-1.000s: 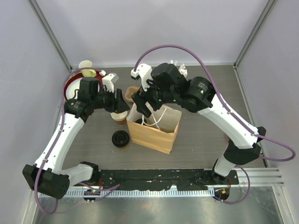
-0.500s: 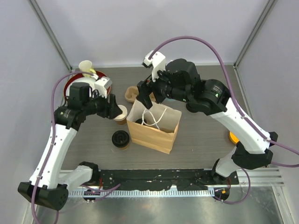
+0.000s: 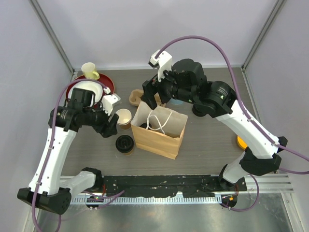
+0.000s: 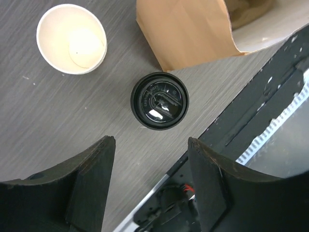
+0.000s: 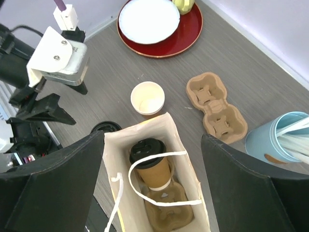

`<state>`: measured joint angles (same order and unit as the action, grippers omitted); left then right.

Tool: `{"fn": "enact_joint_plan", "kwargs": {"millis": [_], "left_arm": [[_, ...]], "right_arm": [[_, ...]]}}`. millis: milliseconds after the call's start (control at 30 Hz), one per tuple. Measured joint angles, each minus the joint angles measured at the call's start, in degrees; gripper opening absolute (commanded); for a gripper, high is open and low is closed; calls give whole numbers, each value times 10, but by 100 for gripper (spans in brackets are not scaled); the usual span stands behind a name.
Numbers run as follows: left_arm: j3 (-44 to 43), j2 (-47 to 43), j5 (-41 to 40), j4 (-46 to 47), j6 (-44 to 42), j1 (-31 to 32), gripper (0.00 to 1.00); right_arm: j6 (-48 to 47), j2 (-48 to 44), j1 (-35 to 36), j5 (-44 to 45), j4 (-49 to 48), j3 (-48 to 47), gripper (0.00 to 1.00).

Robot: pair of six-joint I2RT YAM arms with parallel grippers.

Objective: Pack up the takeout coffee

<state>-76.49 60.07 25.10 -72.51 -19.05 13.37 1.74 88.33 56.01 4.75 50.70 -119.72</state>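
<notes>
Inside the bag (image 5: 112, 164), a lidded cup (image 5: 147, 153) sits in one socket of a cardboard carrier (image 5: 166, 215); the socket beside it is empty. The other lidded cup (image 4: 160, 101) stands on the table (image 4: 58, 111) just beside the bag's corner. Both cups are upright, long axis vertical, black lid on top. The lidless cup (image 5: 147, 98) nearby is empty, and a second carrier (image 5: 217, 110) lies empty past the bag. The left gripper (image 4: 150, 142) hangs over the table cup with its fingers apart and nothing between them. The right gripper (image 3: 150, 98) hangs above the bag's mouth, fingers spread wide and empty.
</notes>
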Motion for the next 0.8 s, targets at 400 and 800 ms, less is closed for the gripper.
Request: {"fn": "enact_joint_plan", "kwargs": {"millis": [400, 800], "left_arm": [[-15, 82, 51, -35, -228, 2, 57], [191, -89, 114, -41, -368, 89, 58]], "right_arm": [[21, -55, 0, -4, -19, 124, 86], [37, -80, 0, 3, -39, 127, 86]]}}
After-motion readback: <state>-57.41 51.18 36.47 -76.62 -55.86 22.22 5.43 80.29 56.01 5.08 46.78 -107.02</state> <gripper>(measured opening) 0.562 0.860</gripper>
